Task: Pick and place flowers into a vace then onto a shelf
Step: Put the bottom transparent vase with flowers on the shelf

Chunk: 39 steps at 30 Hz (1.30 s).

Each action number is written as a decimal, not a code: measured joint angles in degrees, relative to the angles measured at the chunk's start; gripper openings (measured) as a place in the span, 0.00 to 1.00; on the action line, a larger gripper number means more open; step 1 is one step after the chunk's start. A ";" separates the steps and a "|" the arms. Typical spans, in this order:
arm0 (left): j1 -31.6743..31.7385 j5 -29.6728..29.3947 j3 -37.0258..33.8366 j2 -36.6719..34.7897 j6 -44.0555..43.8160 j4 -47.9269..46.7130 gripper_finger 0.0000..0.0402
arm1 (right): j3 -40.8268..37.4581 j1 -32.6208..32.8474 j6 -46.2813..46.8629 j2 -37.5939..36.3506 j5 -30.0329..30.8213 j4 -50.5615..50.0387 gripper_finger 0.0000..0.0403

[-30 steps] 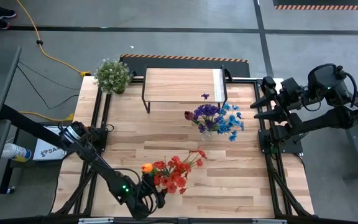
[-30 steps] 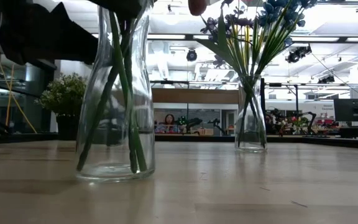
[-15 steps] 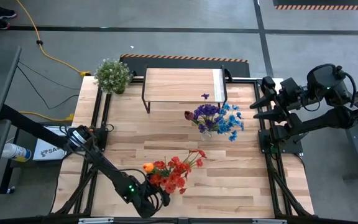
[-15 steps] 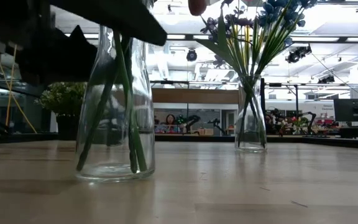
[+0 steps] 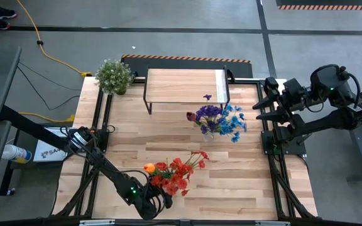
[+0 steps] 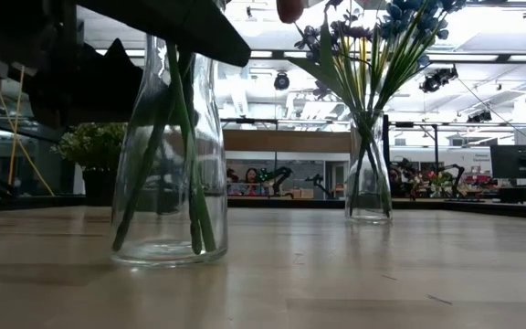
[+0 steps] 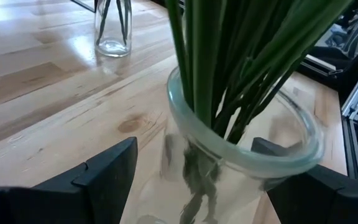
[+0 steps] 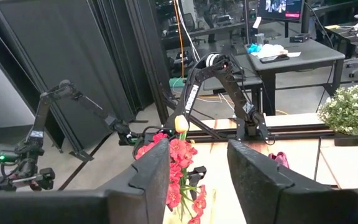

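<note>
A clear glass vase stands near the table's front edge, holding red flowers and one orange bloom. Their green stems rise through its rim. My left gripper is open and reaches level toward the vase's neck, one finger on each side. A gap shows between the glass and one finger. A second vase of blue and purple flowers stands in front of the shelf. My right gripper waits partly open, raised beyond the table's right edge.
A bushy potted plant stands at the far left corner beside the shelf. Bare wood lies between the two vases. The black frame rails run along the table's left and right sides.
My left gripper has sunk a little and slid toward the vase with the red flowers. Its fingers now stand beside the neck. It has kept still for the last half second, and the vase and flowers have not moved.
</note>
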 joint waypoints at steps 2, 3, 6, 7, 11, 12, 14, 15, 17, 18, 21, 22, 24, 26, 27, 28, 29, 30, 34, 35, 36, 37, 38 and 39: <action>0.00 -0.04 0.00 0.00 0.01 -0.16 0.88 | 0.00 0.00 0.00 0.00 0.00 0.00 0.38; 0.00 -0.10 0.00 0.00 0.00 -0.23 0.88 | 0.00 0.00 0.00 0.00 0.00 0.00 0.38; 0.00 -0.19 0.00 0.00 0.02 -0.54 0.88 | 0.00 0.00 0.00 0.00 0.00 0.00 0.38; 0.00 -0.17 0.00 0.00 0.01 -0.54 0.88 | 0.00 0.00 0.00 0.00 0.00 0.01 0.37; 0.00 -0.48 0.00 0.00 0.28 -0.54 0.88 | 0.00 0.00 0.00 0.00 0.00 0.00 0.37; 0.00 -1.02 0.00 0.00 0.28 -0.52 0.88 | 0.00 0.00 0.00 0.00 0.00 0.00 0.38; 0.00 -1.39 0.00 0.00 0.31 -0.45 0.88 | 0.00 0.00 0.07 0.00 0.00 0.00 0.38; 0.00 -1.39 0.00 0.00 0.45 -0.52 0.88 | 0.00 0.00 0.08 0.00 0.00 0.00 0.39; 0.00 -1.48 0.00 0.00 1.13 -0.52 0.88 | 0.00 0.00 0.21 0.00 0.00 0.00 0.39; 0.00 -1.48 0.00 0.00 1.55 -0.45 0.88 | 0.00 0.00 0.29 0.00 0.00 0.00 0.39; 0.01 -1.71 0.00 0.00 1.93 -0.50 0.88 | 0.00 0.00 0.34 0.00 0.00 0.00 0.39; 0.02 -1.75 0.00 0.00 1.93 -0.50 0.88 | 0.00 0.00 0.36 0.00 -0.01 0.00 0.38; 0.02 -1.92 0.00 0.00 1.94 -0.52 0.88 | 0.00 0.00 0.40 0.00 -0.01 0.00 0.38; 0.02 -2.66 0.00 0.00 1.94 -0.52 0.88 | 0.00 0.00 0.42 0.00 0.00 0.02 0.37; 0.02 -3.30 0.00 0.00 1.94 -0.52 0.88 | 0.00 0.00 0.42 0.00 0.00 0.00 0.37; 0.02 -4.18 0.00 0.00 1.94 -0.52 0.88 | 0.00 0.00 0.42 0.00 0.00 0.00 0.37; 0.02 -4.65 0.00 0.00 1.94 -0.54 0.88 | 0.00 0.00 0.40 0.00 -0.01 0.01 0.37; 0.04 -4.97 0.00 0.00 1.94 -0.52 0.88 | 0.00 0.00 0.42 0.00 0.00 0.00 0.38; 0.44 -5.18 0.00 0.00 1.94 -0.52 0.86 | 0.00 0.00 0.42 0.00 0.00 0.00 0.38; 0.53 -4.77 0.00 0.00 1.94 -0.50 0.85 | 0.00 0.00 0.42 0.00 -0.02 0.00 0.38; 0.85 -4.50 0.00 0.00 1.94 -0.50 0.83 | 0.00 0.00 0.42 0.00 0.00 0.00 0.38; 1.09 -4.33 0.00 -0.01 1.94 -0.52 0.80 | 0.00 0.00 0.42 0.00 0.00 0.00 0.37; 1.17 -4.01 0.00 -0.02 1.94 -0.50 0.77 | 0.00 0.00 0.40 0.00 -0.01 0.00 0.37; 1.39 -3.84 0.00 -0.02 1.93 -0.43 0.73 | 0.00 0.00 0.32 0.00 -0.01 0.00 0.37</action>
